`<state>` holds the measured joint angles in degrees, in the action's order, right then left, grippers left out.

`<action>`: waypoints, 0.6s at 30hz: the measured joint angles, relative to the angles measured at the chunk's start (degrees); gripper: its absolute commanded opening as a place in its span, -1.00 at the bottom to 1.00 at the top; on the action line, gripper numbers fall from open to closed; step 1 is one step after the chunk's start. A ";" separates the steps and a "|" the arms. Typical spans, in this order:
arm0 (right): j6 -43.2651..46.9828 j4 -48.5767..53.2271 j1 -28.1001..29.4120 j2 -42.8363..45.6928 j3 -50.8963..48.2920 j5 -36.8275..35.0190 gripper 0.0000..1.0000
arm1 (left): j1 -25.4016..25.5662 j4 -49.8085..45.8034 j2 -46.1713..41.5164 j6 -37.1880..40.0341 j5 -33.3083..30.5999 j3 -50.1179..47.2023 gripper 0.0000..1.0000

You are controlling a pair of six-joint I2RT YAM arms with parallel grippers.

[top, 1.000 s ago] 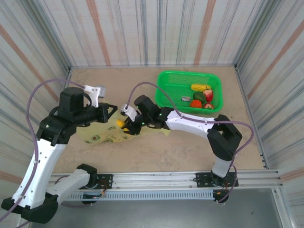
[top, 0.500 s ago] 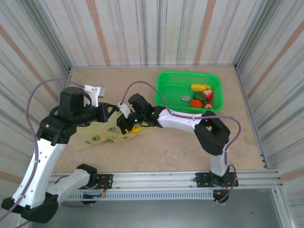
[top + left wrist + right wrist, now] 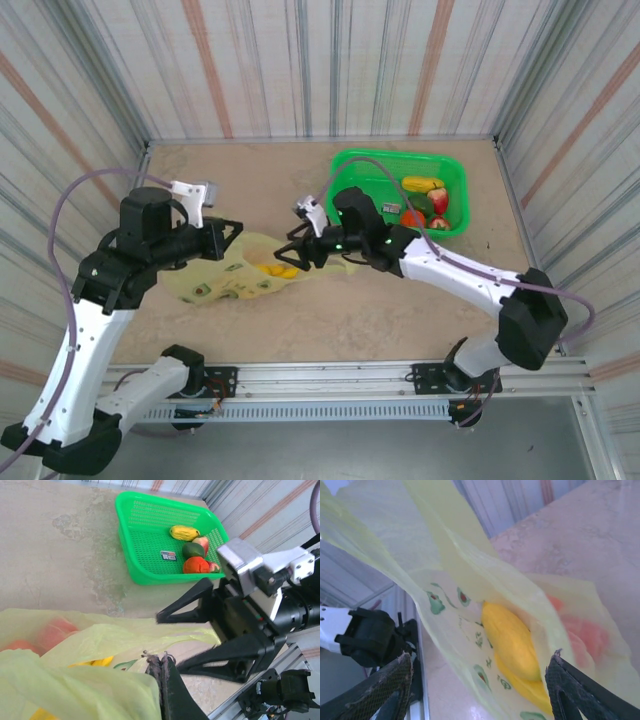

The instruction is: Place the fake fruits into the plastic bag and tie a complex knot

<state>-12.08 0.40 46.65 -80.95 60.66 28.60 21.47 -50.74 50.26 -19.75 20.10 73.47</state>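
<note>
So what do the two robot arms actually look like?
The left arm and right arm are white shells with black joints, each trailing a lilac cable. The left claw and right claw have black, triangular open-frame fingers with textured faces, behind a white-and-grey camera block.

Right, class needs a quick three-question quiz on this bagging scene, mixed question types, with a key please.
1. True or false: the green basket is empty.
2. Which arm pinches the edge of the plastic bag? A) left B) right C) both
3. Fill in: the jaws of the right pincer stand ___.
Key: 1 false, fruits lie in it; 2 A, the left pincer; 3 open.
</note>
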 measured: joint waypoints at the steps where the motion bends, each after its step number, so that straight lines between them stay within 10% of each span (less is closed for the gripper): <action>1: -0.48 0.79 -1.38 1.11 -0.52 -0.63 0.43 | 0.00 -0.02 -0.11 0.00 0.04 -0.17 -1.00; 18: -16.65 23.67 -37.70 -12.04 13.88 -31.76 0.59 | -0.04 0.98 -1.01 0.02 2.49 -2.03 -1.00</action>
<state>-28.73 24.08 8.95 -92.99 74.54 -3.16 21.43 -49.76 49.25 -19.73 22.59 71.44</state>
